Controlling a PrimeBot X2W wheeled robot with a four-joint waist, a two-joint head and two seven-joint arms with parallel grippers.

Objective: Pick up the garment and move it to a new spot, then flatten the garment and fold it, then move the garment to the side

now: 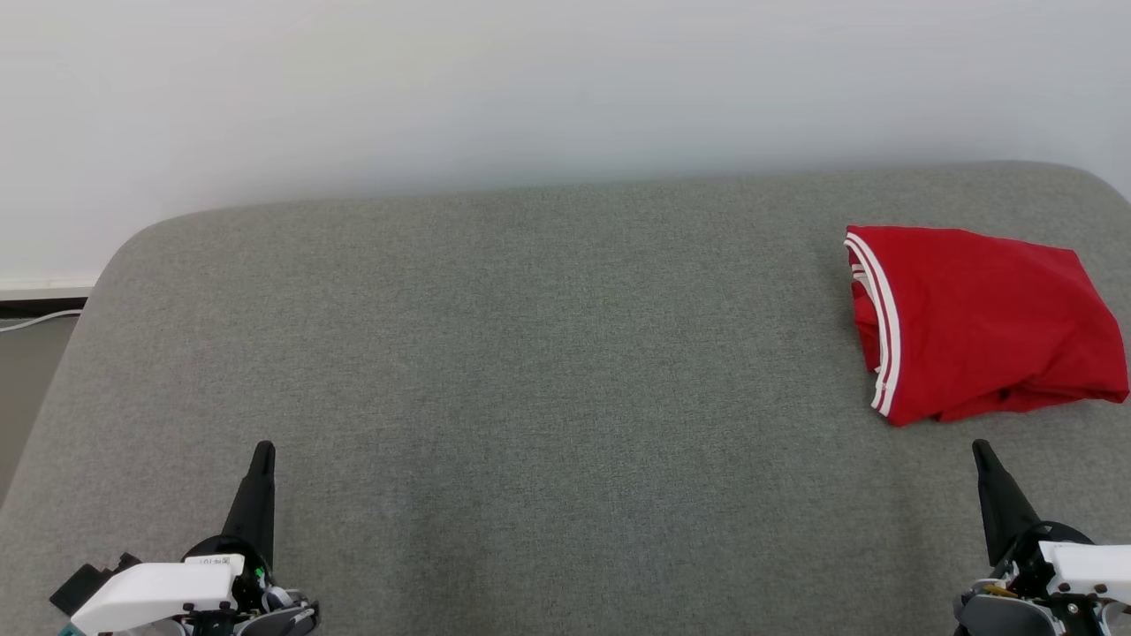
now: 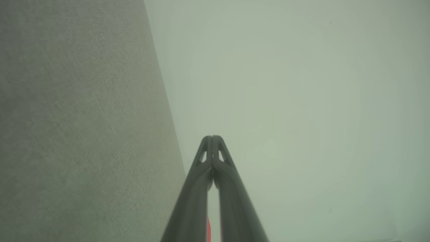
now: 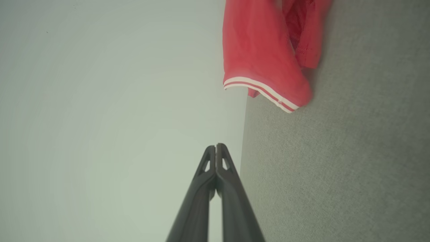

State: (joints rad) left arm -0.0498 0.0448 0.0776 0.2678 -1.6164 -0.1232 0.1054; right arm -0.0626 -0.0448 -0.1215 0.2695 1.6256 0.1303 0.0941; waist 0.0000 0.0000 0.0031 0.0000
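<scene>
We are seeing the red garment (image 1: pixel 981 322) lying bunched on the grey cushion (image 1: pixel 530 371), near the cushion's far right corner. Our left gripper (image 2: pixel 212 137) and right gripper (image 3: pixel 215 145) are waiting at the cushion's near edge, fingertips pressed together, holding nothing (the wrist views are showing this; from the head each is looking like one spike). The right wrist view is catching the garment's white-striped hem.

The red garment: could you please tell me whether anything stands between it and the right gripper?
Nothing visible does. The red garment lies on the grey padded surface just beyond the right gripper, which is shut and not touching it. Bare surface lies between them.
</scene>
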